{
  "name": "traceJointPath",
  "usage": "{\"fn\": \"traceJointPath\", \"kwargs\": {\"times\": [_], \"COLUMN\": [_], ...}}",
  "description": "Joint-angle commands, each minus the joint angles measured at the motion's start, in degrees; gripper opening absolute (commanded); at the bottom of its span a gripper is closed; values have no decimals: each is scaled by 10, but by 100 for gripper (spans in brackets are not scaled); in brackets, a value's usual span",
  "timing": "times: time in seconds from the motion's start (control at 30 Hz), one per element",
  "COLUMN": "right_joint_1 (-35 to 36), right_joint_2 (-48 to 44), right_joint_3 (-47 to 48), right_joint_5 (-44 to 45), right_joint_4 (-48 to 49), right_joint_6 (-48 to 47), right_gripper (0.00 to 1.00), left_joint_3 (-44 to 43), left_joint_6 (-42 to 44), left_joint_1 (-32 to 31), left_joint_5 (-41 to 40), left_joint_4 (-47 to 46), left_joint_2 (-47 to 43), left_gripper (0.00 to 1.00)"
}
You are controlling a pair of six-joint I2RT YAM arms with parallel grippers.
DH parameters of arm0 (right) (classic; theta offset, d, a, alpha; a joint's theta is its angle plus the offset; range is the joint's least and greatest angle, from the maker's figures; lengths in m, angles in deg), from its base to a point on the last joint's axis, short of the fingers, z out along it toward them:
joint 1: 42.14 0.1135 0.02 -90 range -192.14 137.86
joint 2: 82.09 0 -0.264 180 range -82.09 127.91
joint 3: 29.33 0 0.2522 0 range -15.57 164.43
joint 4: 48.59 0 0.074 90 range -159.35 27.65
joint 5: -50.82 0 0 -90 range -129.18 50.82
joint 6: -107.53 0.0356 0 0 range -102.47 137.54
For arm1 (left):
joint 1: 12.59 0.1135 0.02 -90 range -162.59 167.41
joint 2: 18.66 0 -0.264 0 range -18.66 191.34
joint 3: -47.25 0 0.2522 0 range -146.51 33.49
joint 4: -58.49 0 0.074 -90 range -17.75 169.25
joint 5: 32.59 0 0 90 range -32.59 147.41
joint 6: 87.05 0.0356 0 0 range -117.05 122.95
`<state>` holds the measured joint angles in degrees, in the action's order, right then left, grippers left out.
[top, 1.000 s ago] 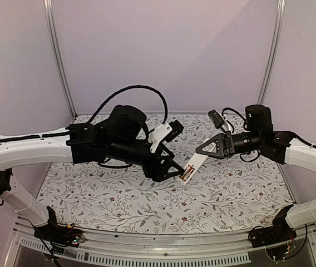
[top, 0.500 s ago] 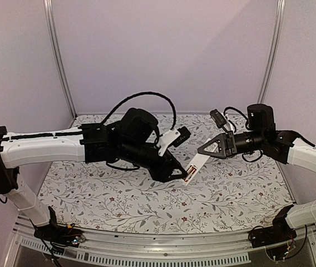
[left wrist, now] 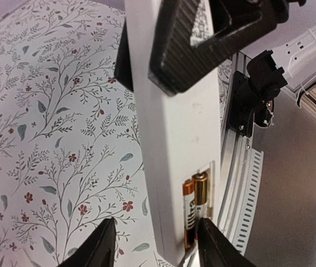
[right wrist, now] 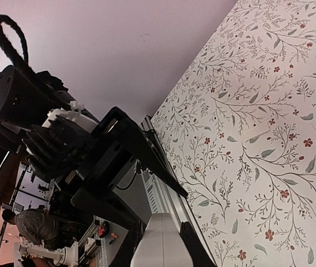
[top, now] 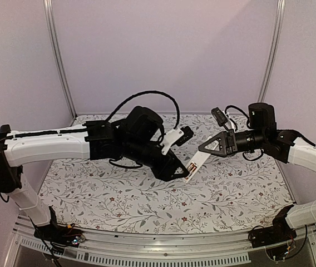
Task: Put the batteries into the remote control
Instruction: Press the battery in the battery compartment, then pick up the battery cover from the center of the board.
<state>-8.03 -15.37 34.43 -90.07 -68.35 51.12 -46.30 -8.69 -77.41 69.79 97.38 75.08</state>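
My right gripper is shut on the upper part of the white remote control, which it holds slanted above the table, lower end toward the left arm. In the left wrist view the remote control shows its open compartment with two coppery-gold batteries lying side by side in it. My left gripper straddles that lower end. One of its fingertips is against the battery side, and a strip of cloth shows between the other and the remote. Of the remote control, the right wrist view shows only the white end.
A floral cloth covers the table. A slotted metal rail runs along the near edge, and two metal posts stand at the back corners. A black cable loop arches over the left arm.
The left arm has reached further right, bringing its gripper up to the remote's lower end. Its jaws have narrowed around that end. The right gripper has kept its hold and risen slightly.
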Motion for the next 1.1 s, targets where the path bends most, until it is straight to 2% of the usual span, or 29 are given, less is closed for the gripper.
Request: {"fn": "traceJointPath", "kwargs": {"times": [0.0, 0.23, 0.4, 0.57, 0.6, 0.7, 0.77, 0.9, 1.07], "right_joint_1": [3, 3, 3, 2, 2, -5, -23, -55, -78], "right_joint_2": [-5, -6, -8, -7, -7, -2, 4, 10, 16], "right_joint_3": [8, 3, 4, 2, 1, -6, -15, -38, -68], "right_joint_5": [-14, -13, -14, -13, -9, 5, 16, 32, 54], "right_joint_4": [18, 20, 20, 20, 20, 19, 19, 15, 15], "right_joint_6": [5, 3, 3, 4, 4, 5, 8, 15, 15], "right_gripper": [0, 0, 0, 0, 0, 0, 0, 0, 0], "left_joint_3": [-8, -40, -58, -59, -60, -58, -35, 26, 104], "left_joint_6": [-9, -24, -29, -30, -29, -17, -24, -45, -103], "left_joint_1": [5, 6, 7, 16, 16, 18, 29, 67, 117], "left_joint_5": [37, 30, -5, -38, -42, -45, -45, -77, -159], "left_joint_4": [-14, -14, 9, 30, 36, 44, 39, 47, 94], "left_joint_2": [6, 33, 52, 56, 57, 45, 23, -23, -52], "left_gripper": [54, 50, 41, 38, 40, 60, 66, 67, 67]}}
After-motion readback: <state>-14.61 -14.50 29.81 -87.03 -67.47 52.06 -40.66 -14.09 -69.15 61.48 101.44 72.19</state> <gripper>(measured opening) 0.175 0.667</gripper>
